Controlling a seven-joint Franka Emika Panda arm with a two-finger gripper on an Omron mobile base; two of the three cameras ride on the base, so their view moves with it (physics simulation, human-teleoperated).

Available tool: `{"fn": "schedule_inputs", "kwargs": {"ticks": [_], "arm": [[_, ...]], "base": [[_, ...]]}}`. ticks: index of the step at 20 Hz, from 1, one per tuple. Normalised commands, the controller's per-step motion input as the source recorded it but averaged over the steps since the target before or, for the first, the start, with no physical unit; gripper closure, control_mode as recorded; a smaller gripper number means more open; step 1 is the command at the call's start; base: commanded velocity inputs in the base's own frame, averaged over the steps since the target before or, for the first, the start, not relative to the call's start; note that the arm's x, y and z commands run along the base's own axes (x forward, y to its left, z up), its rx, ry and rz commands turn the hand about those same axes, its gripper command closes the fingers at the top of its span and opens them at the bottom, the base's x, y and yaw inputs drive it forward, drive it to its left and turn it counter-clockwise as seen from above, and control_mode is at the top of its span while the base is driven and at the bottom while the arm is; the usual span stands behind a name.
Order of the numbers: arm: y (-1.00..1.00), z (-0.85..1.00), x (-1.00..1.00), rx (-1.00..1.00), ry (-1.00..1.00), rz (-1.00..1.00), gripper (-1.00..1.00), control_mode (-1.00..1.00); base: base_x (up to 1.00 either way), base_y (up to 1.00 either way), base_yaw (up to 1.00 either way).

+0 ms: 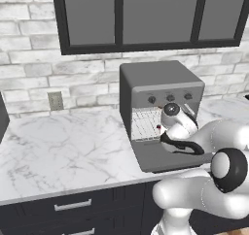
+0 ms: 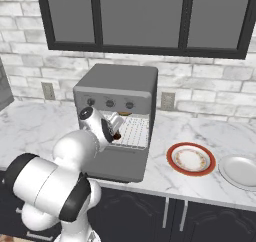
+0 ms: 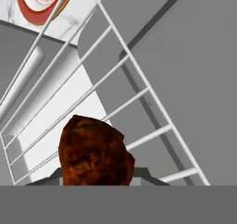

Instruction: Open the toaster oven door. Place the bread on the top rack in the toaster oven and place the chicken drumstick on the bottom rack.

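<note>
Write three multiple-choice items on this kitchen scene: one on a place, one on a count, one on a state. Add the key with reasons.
1. Where does the red-rimmed plate lie?
A. On the counter right of the toaster oven
B. Inside the oven
C. On top of the oven

2. How many knobs does the oven's control strip bear?
A. One
B. Three
C. Five

3. How does the toaster oven door stand?
A. Shut upright
B. Folded down open
C. Taken off

Key: 1 A, the plate rests on marble beside the oven. 2 B, three black knobs sit in a row. 3 B, the panel lies flat before the wire rack.
</note>
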Motion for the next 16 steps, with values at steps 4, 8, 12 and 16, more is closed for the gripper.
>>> {"fn": "schedule_inputs", "kwargs": {"ticks": [4, 8, 12, 16], "arm": [[0.0, -0.13, 0.0, 0.0, 0.11, 0.12, -1.0, -1.0], [-0.01, 0.15, 0.0, 0.03, 0.05, 0.06, -1.0, -1.0], [0.0, 0.38, -0.2, 0.05, 0.06, 0.02, -1.0, -1.0], [0.04, 0.46, -0.18, 0.05, 0.03, 0.0, -1.0, -1.0]], "base": [[0.0, 0.0, 0.0], [0.0, 0.0, 0.0], [0.0, 0.0, 0.0], [0.0, 0.0, 0.0]]}}
